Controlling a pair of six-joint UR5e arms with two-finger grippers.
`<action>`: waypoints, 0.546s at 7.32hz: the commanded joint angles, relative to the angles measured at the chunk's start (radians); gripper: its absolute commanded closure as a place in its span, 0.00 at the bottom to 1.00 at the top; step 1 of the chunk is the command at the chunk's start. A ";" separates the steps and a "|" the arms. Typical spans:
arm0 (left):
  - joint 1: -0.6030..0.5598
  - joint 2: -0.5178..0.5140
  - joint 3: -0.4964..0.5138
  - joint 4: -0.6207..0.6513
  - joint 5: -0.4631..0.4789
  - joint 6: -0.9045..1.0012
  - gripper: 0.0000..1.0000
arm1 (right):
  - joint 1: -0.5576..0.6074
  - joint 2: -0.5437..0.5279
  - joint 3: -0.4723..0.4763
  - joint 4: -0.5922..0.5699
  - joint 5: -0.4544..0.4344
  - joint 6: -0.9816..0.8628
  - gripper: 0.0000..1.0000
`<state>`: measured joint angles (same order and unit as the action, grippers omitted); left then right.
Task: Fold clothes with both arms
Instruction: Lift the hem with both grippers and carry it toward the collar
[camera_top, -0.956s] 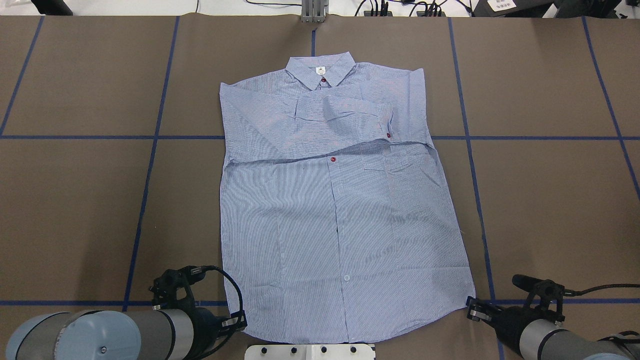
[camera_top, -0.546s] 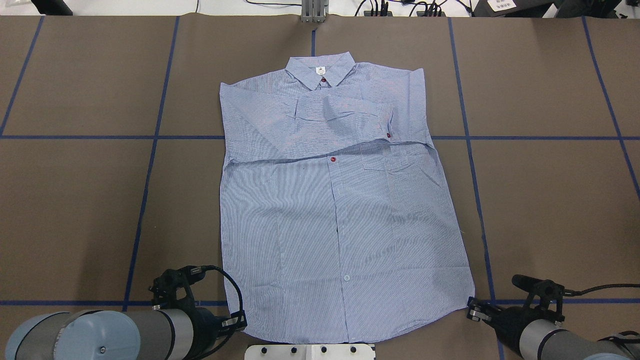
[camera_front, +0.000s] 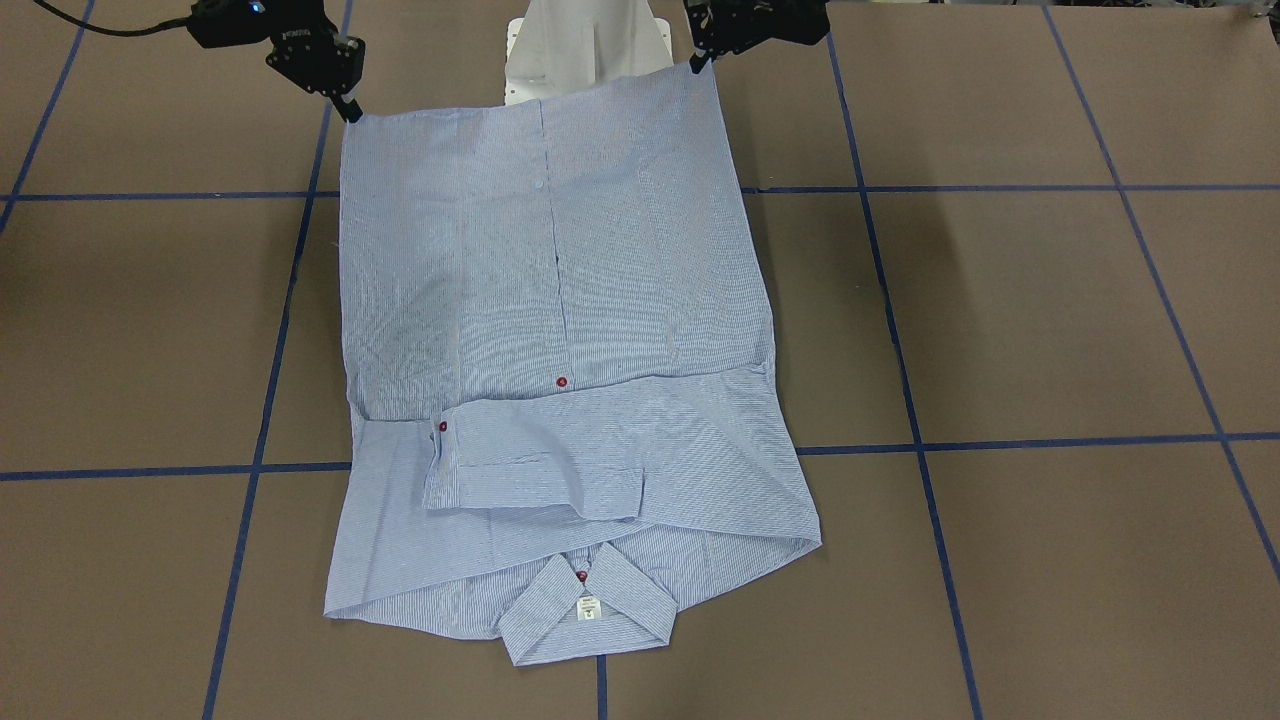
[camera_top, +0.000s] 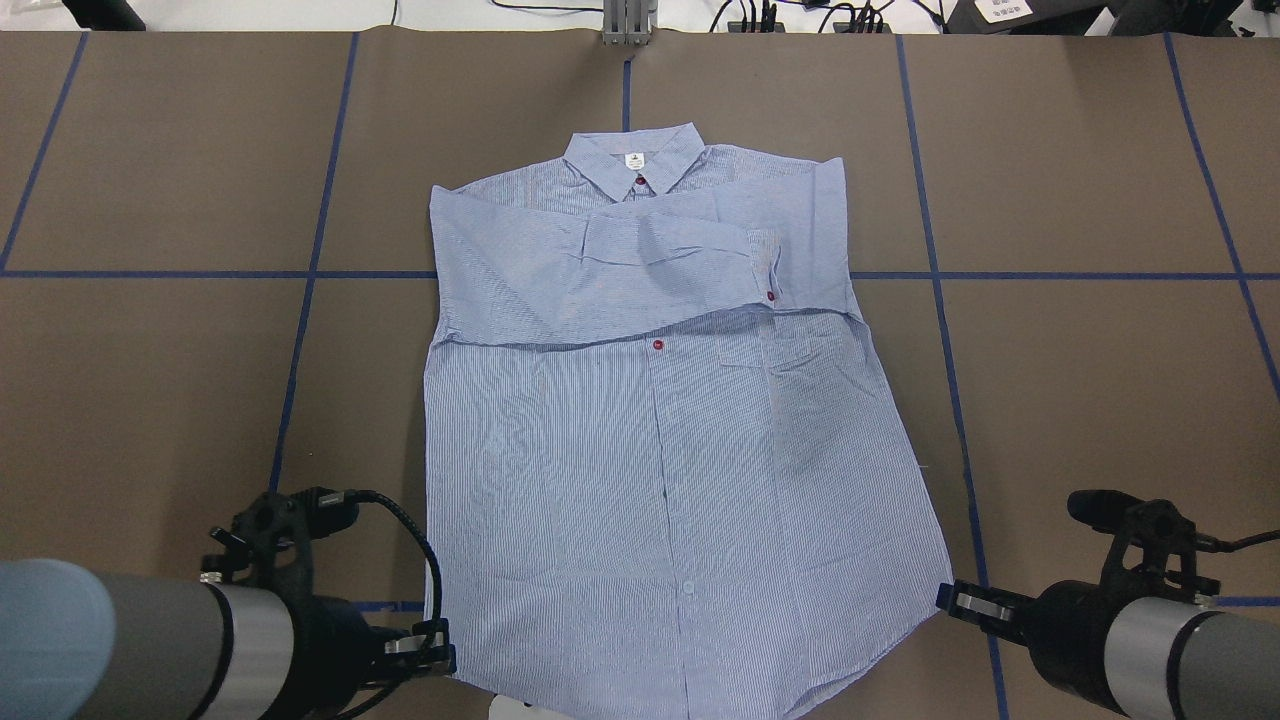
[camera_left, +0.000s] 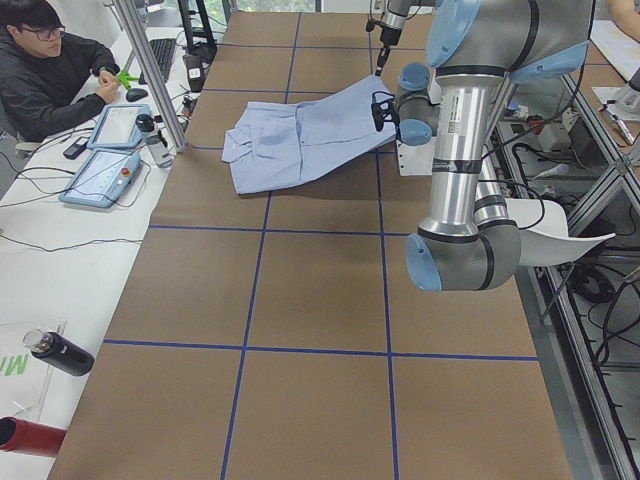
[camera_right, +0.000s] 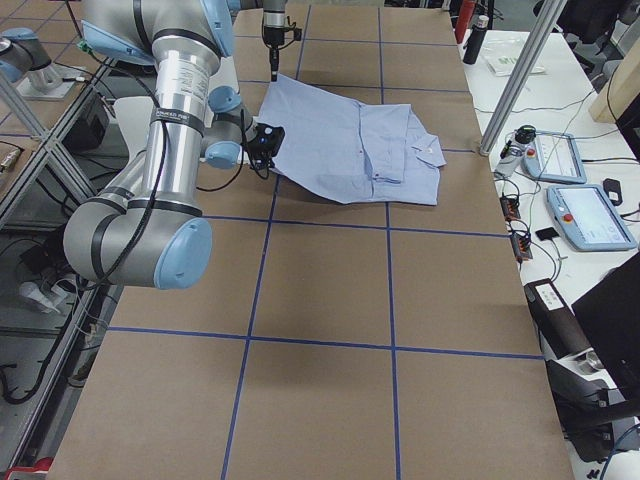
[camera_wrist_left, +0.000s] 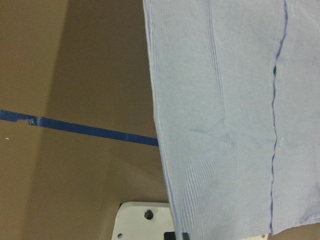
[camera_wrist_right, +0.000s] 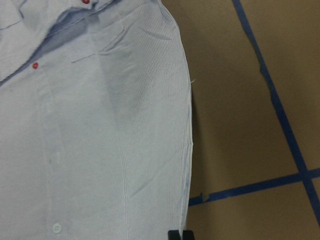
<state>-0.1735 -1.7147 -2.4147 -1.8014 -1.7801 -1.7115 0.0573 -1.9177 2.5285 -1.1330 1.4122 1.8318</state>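
Note:
The light blue striped shirt (camera_top: 660, 450) lies face up on the brown table, collar (camera_top: 634, 162) at the far side, both sleeves folded across the chest. Its near hem is raised off the table, as the front-facing view (camera_front: 540, 300) shows. My left gripper (camera_top: 438, 645) is shut on the hem's left corner. My right gripper (camera_top: 948, 598) is shut on the hem's right corner. In the front-facing view the right gripper (camera_front: 350, 110) is at top left and the left gripper (camera_front: 693, 62) at top middle. Both wrist views show the shirt's side edge (camera_wrist_left: 165, 150) (camera_wrist_right: 187, 140) running down to the fingertips.
The white pedestal base (camera_front: 585, 45) stands just behind the raised hem. Blue tape lines (camera_top: 300, 330) cross the brown table cover. An operator (camera_left: 50, 70) sits at a side desk with teach pendants (camera_left: 100, 170). A dark bottle (camera_left: 58, 352) lies there too.
Both grippers have risen, holding the hem corners. The hem has lifted and the whole shirt has slid a little toward the robot.

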 joint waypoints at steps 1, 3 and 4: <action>-0.035 -0.008 -0.163 0.135 -0.100 0.009 1.00 | 0.140 0.034 0.211 -0.190 0.254 0.000 1.00; -0.098 -0.038 -0.144 0.198 -0.108 0.010 1.00 | 0.281 0.062 0.187 -0.220 0.323 -0.098 1.00; -0.145 -0.092 -0.067 0.198 -0.099 0.010 1.00 | 0.338 0.136 0.112 -0.240 0.324 -0.153 1.00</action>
<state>-0.2690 -1.7593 -2.5451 -1.6142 -1.8832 -1.7018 0.3205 -1.8412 2.7000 -1.3457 1.7202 1.7446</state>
